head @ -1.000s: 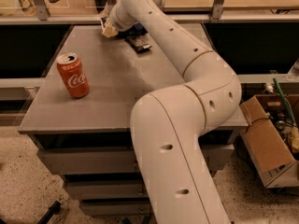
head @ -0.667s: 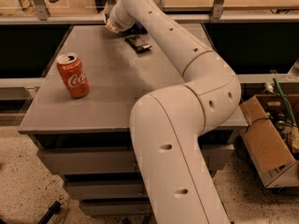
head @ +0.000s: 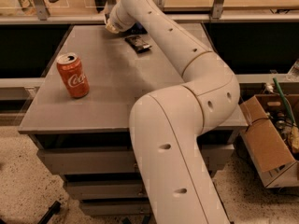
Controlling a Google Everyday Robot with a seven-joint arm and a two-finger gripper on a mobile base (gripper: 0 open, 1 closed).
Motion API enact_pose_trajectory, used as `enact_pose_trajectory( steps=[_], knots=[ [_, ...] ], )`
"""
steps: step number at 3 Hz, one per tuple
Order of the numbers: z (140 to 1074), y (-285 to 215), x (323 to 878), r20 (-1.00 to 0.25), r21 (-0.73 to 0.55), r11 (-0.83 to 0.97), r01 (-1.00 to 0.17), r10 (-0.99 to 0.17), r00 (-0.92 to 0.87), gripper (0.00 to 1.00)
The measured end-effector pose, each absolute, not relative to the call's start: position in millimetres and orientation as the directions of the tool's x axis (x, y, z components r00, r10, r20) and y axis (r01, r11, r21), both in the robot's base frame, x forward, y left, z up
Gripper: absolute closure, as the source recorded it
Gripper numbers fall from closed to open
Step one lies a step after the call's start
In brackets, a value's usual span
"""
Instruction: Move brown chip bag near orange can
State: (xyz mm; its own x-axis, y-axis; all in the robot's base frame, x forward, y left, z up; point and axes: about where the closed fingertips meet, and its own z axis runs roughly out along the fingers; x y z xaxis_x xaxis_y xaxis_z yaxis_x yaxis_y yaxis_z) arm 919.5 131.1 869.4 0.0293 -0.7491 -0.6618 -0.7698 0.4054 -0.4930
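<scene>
The orange can point(head: 73, 75) stands upright on the left part of the grey table point(head: 117, 87), with white script facing me. My gripper point(head: 111, 27) is at the table's far edge, well behind the can, with the white arm point(head: 187, 59) sweeping back to it from the front. The brown chip bag is mostly hidden behind the wrist; only a dark bit point(head: 138, 29) shows there. Whether the gripper touches it cannot be seen.
A small flat dark bar packet point(head: 138, 43) lies just right of the gripper. A metal rail point(head: 261, 17) runs behind the table. An open cardboard box point(head: 268, 143) of clutter sits on the floor to the right. Drawers are below the tabletop.
The gripper has shifted only slightly at the table's far edge. The can and the dark bar packet have not moved.
</scene>
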Motion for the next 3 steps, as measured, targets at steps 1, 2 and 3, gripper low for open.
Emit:
enact_pose_trajectory(
  steps=[1,2,3],
  knots=[
    [881,118,916,-0.679,-0.499,0.431,-0.752,-0.733,0.031,1.0],
    [903,94,895,-0.714,-0.503,0.47,-0.726,-0.699,0.043,1.0],
    [922,72,869,-0.75,-0.5,0.506,-0.703,-0.659,0.059,1.0]
  ],
)
